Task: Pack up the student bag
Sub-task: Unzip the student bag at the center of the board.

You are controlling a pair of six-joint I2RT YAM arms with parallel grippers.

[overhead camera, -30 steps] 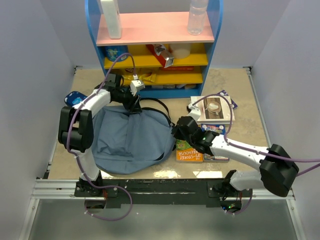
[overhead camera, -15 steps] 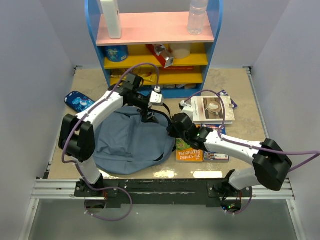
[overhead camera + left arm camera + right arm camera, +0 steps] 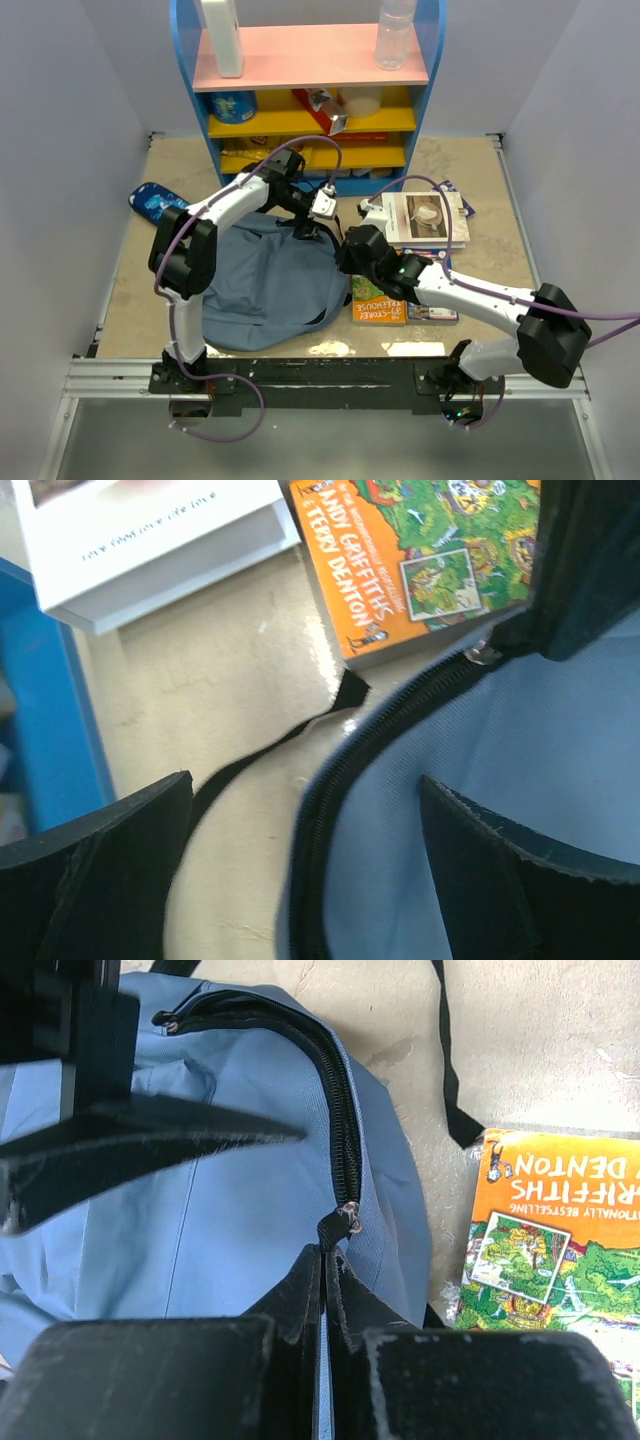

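From above, your left gripper (image 3: 322, 205) has swung farther right than it was half a second ago. It now hangs over the far right corner of the student bag (image 3: 255, 285). Your right gripper (image 3: 350, 250) has hardly moved and sits at the bag's right edge. The bag has stayed put. It lies flat on the left half of the table (image 3: 470, 170), in front of the left arm's base. Its long side runs from the near edge up toward the shelf (image 3: 310, 100). Its zipper end points to the far right, where both grippers meet. The orange book (image 3: 378, 305) just right of the bag shows "HOUSE", upside down. A blue pouch (image 3: 152, 200) lies at the far left.

In the left wrist view, your fingers (image 3: 100, 870) stand wide apart and hold nothing. Below them are the bag's blue cloth and black zipper (image 3: 400, 715). The orange book reads "GRIFFITHS" and "TERRY DENTON". A black strap (image 3: 270, 755) lies on the table, near a white book (image 3: 150, 550).

In the right wrist view, your fingers (image 3: 300, 1305) are pressed together and pinch the bag's black zipper pull (image 3: 347, 1212). The book's "GRIFFITHS" and "DENTON" read upside down here.
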